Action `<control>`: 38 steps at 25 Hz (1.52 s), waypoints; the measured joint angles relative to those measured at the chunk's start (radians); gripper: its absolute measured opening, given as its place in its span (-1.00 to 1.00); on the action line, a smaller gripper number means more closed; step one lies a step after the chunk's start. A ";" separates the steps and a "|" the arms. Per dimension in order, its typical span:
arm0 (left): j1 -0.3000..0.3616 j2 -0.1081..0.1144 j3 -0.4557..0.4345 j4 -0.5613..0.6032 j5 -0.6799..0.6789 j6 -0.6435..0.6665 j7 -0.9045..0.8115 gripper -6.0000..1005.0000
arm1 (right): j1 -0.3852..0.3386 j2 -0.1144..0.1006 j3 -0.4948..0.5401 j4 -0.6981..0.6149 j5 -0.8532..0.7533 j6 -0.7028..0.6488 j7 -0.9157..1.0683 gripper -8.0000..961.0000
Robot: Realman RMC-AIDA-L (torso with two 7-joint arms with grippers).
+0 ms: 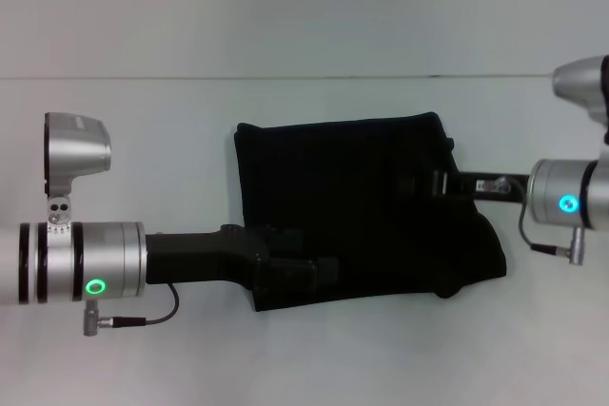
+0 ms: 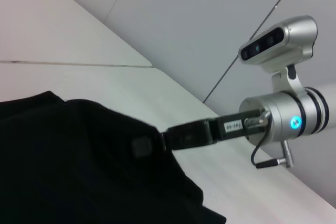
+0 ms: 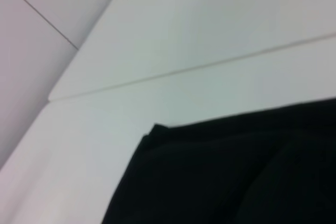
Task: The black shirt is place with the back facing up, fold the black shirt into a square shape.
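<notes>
Both arms reach inward, low and roughly level, from opposite sides in the head view. The left gripper [image 1: 319, 273] extends from its silver wrist with a green-lit ring, its black body hard to separate from the dark cloth beneath it. The right gripper [image 1: 428, 183] reaches in from the other side, its wrist ring glowing blue-green; in the left wrist view it [image 2: 142, 146] sits against the cloth's edge, fingers indistinct.
</notes>
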 joint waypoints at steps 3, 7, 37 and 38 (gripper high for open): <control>0.000 0.000 0.000 0.000 0.000 0.000 0.000 0.89 | 0.000 -0.016 0.000 -0.008 0.022 -0.024 -0.001 -0.87; 0.000 0.000 -0.002 -0.001 -0.003 0.002 -0.001 0.89 | -0.004 -0.032 0.000 -0.036 0.044 -0.064 0.002 -0.87; -0.008 0.002 -0.004 -0.002 -0.009 -0.047 -0.029 0.89 | -0.049 -0.070 -0.001 -0.032 0.037 0.016 0.029 -0.07; -0.009 0.002 -0.005 -0.002 -0.009 -0.054 -0.032 0.89 | -0.057 -0.077 0.000 -0.035 0.037 -0.022 0.032 -0.02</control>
